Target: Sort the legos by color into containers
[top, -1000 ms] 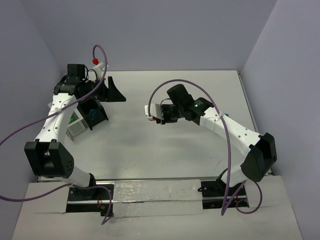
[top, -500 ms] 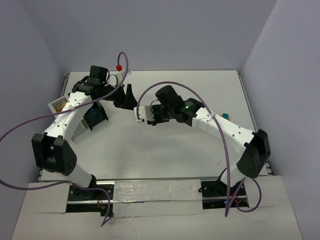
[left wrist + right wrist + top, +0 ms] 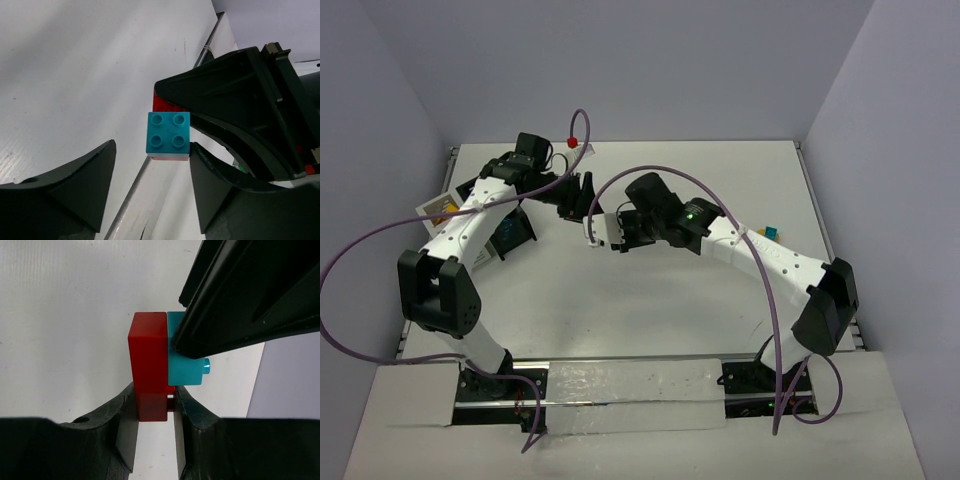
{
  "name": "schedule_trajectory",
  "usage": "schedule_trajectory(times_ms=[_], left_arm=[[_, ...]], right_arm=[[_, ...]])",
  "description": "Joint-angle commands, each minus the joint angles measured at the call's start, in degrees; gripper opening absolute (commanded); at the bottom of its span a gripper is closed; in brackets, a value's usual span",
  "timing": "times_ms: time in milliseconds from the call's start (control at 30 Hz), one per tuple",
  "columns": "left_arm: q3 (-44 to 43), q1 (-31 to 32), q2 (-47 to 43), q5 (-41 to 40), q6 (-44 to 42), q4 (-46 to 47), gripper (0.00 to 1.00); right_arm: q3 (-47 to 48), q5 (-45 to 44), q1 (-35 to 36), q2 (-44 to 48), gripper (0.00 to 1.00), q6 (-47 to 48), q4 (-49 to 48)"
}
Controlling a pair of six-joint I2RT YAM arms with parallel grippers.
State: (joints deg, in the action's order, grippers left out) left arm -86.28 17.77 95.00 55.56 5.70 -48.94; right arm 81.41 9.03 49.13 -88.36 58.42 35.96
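My right gripper (image 3: pixel 154 395) is shut on a red lego (image 3: pixel 147 360) that has a teal lego (image 3: pixel 185 367) stuck to its side. In the top view it (image 3: pixel 596 232) holds them above the table's middle. My left gripper (image 3: pixel 152 150) is open around the teal lego (image 3: pixel 169 131): its right finger touches the brick's edge and its left finger stands well apart. The red lego (image 3: pixel 165 104) shows behind the teal one. In the top view the left gripper (image 3: pixel 582 192) meets the right one tip to tip. The containers (image 3: pixel 512 228) stand at the left, partly hidden under the left arm.
A loose teal lego (image 3: pixel 770 232) lies at the right beside the right forearm. A white container with yellow legos (image 3: pixel 440 208) sits at the far left edge. Purple cables arc over both arms.
The left arm has swung right from above the containers to the right gripper, which has moved left to meet it. The left jaws have narrowed around the teal lego.
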Motion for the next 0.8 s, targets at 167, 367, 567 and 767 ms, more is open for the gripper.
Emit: schedule_trajectory(times_ms=[167, 367, 567, 767], left_arm=[[-3.10, 0.07, 0.63, 6.57, 1.86, 1.48, 0.50], [-2.50, -0.02, 1.22, 8.53, 3.24, 2.41, 0.44], [-2.46, -1.81, 0.95, 10.05, 5.96, 5.25, 0.01], [-5.72, -9.21, 0.53, 10.63, 12.68, 12.75, 0.00]], right_arm=[[2.62, -2.35, 1.49, -0.41, 0.00, 0.46, -4.04], [2.18, -3.13, 1.57, -0.24, 0.00, 0.21, -5.25], [-0.44, -3.09, 1.73, 1.41, 0.00, 1.50, -6.13], [-4.54, -2.41, 2.04, 3.94, 0.00, 4.35, -7.02]])
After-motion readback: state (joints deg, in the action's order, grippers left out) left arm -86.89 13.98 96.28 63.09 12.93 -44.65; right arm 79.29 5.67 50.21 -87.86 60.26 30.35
